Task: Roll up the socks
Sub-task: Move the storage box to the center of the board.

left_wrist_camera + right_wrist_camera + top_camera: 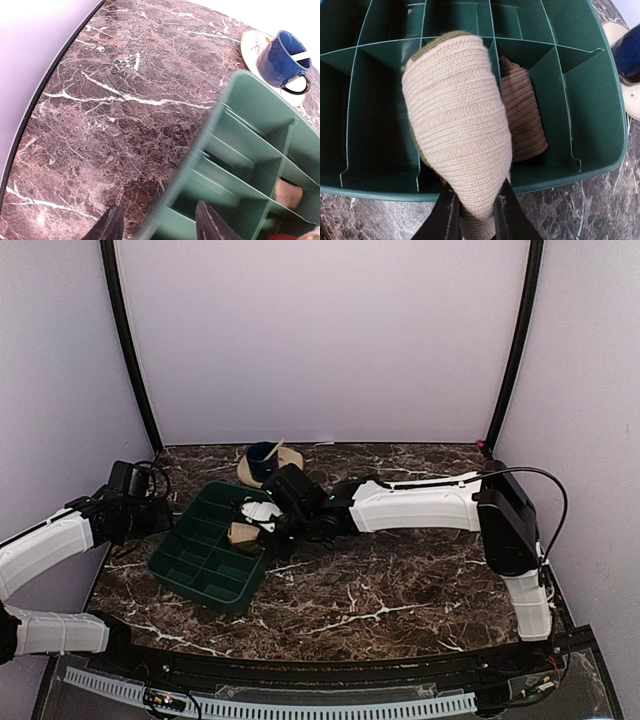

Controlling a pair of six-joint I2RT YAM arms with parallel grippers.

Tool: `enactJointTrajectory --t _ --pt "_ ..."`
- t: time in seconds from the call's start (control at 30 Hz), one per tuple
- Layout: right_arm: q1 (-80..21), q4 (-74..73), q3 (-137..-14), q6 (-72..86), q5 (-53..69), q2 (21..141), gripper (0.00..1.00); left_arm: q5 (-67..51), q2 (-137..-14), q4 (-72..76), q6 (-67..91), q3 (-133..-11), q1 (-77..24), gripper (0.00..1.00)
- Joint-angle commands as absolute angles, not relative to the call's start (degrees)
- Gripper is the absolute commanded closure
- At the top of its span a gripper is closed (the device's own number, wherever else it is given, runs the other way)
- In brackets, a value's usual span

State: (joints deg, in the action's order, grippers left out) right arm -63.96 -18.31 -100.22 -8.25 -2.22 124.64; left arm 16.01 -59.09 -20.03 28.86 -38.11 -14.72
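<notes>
My right gripper [262, 530] [475, 220] is shut on a rolled bundle of the socks [457, 125]. The roll is plain tan outside, with a green edge at its top and a bit of red at its lower left. I hold it over the right-hand compartments of the green tray [570, 175] [200, 570]; it shows as a tan lump [243, 535] in the top view. My left gripper [168, 520] [160, 227] is open, its fingers [111, 227] astride the tray's left rim [200, 150].
A brown ribbed fabric roll [522, 120] lies in a tray compartment beside the held bundle. A blue mug [262, 455] [285, 60] stands on a tan saucer [252, 42] just behind the tray. Dark marble table [400, 580], with walls behind and at both sides.
</notes>
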Motion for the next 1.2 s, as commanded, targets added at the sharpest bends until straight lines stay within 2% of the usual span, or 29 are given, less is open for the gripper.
enactJointTrajectory --t 0.0,0.33,0.9,1.17 --pt "-64.28 -26.15 -92.19 -5.81 -4.11 121.02 1.00 17.65 -59.50 -21.62 27.15 -39.37 -14.40 0.49" --pt "-65.50 -25.86 -84.79 -3.68 -7.91 113.22 1.00 15.15 -63.63 -19.26 27.76 -37.60 -14.14 0.49" --pt "-65.59 -21.04 -93.23 -10.59 -18.06 114.43 1.00 9.39 -73.50 -15.41 28.77 -36.52 -14.00 0.51" --pt "-69.50 -21.52 -94.85 -16.22 -23.74 118.67 1.00 6.49 -74.96 -13.74 29.53 -35.62 -14.02 0.53"
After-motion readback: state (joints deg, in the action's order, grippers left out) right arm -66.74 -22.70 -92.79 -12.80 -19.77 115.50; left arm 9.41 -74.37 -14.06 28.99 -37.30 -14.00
